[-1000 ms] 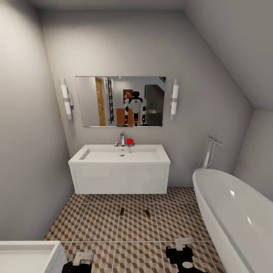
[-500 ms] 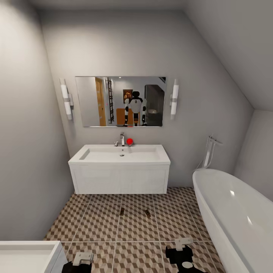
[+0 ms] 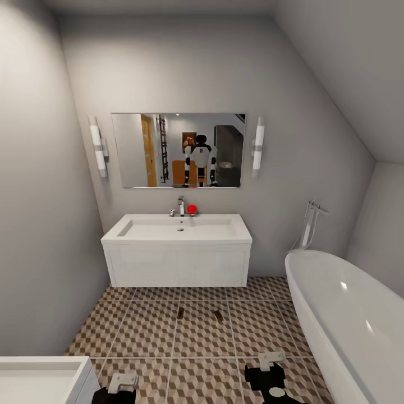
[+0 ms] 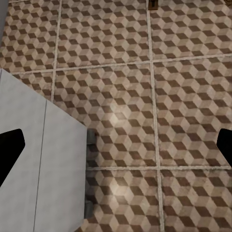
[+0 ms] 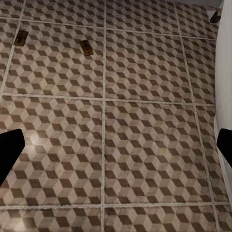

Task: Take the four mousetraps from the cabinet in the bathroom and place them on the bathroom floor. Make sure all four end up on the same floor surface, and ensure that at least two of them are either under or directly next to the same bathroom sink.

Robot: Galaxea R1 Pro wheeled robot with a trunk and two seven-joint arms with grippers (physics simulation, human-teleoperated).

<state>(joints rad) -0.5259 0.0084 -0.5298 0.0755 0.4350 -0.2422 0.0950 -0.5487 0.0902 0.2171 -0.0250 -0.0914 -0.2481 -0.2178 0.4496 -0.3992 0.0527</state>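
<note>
On the bathroom floor (image 3: 146, 331), 2 mousetraps (image 3: 180, 312) (image 3: 218, 316) are lying just in front of the sink (image 3: 177, 249). Both grippers, left gripper (image 4: 116, 145) and right gripper (image 5: 116, 145), are hanging with fingers spread wide, holding nothing, between the white counter and the bathtub (image 3: 348, 314).

Brown, beige and white cube-patterned square floor tiles (image 3: 146, 331) with pale grout; white rectangular sink block (image 3: 177, 255) bearing a small red ball (image 3: 192, 209); grey walls (image 3: 45, 224).
</note>
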